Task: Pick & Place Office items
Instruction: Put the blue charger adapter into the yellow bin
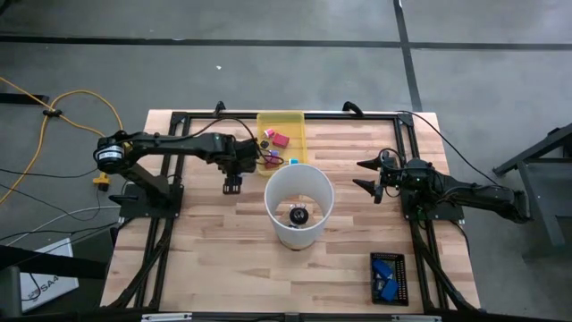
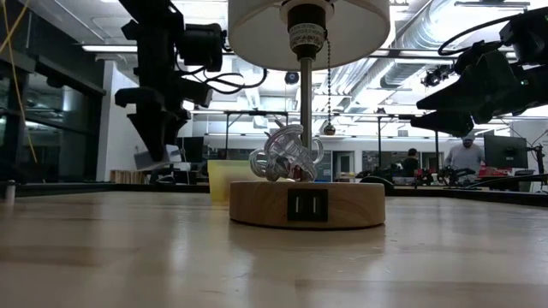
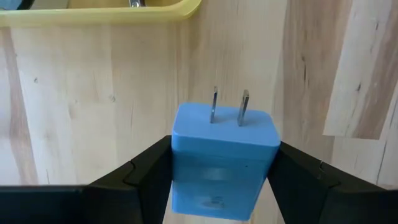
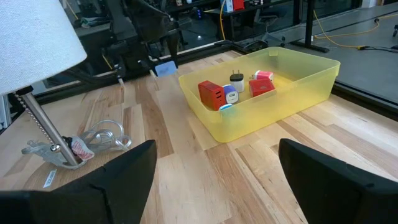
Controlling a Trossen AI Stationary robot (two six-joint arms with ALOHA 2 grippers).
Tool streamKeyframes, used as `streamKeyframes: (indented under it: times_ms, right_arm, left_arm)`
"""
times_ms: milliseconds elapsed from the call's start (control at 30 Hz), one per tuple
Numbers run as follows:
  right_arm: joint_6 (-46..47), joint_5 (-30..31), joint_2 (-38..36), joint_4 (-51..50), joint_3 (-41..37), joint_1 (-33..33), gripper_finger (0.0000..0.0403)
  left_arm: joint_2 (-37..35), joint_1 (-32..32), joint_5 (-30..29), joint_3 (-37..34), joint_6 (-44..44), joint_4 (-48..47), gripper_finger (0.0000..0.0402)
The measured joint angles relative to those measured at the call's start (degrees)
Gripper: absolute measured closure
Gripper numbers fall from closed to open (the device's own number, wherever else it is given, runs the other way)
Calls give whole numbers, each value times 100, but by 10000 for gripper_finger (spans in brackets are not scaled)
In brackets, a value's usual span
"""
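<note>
While the left gripper [image 3: 217,180] pinches it between both fingers, the light-blue plug adapter [image 3: 221,158] shows a blocky body w/ two metal prongs pointing away from the wrist. It hangs over the table [image 1: 206,259] nr the far edge, just beside the yellow tray [image 1: 299,121]. Tray holds red, pink & white/blue adapters [image 4: 233,90]. Right gripper [image 1: 368,176] waits by the right edge, fingers spread wide. Pale wood planks; white lamp [image 1: 298,205] mid-table; workshop w/ people behind.
</note>
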Motion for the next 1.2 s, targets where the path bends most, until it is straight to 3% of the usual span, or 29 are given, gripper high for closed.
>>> streamKeyframes:
  times_ms: [400, 667, 1200]
  right_arm:
    - [1, 0, 1, 0, 0, -2, 78]
    - [1, 0, 1, 0, 0, 0, 78]
    - [1, 0, 1, 9, 0, 0, 78]
  left_arm:
    - [0, 178, -33, 154, -210, 132, 183]
    - [75, 548, -42, 554, 235, 362, 183]
    - [1051, 746, -24, 1613, 816, 1049, 183]
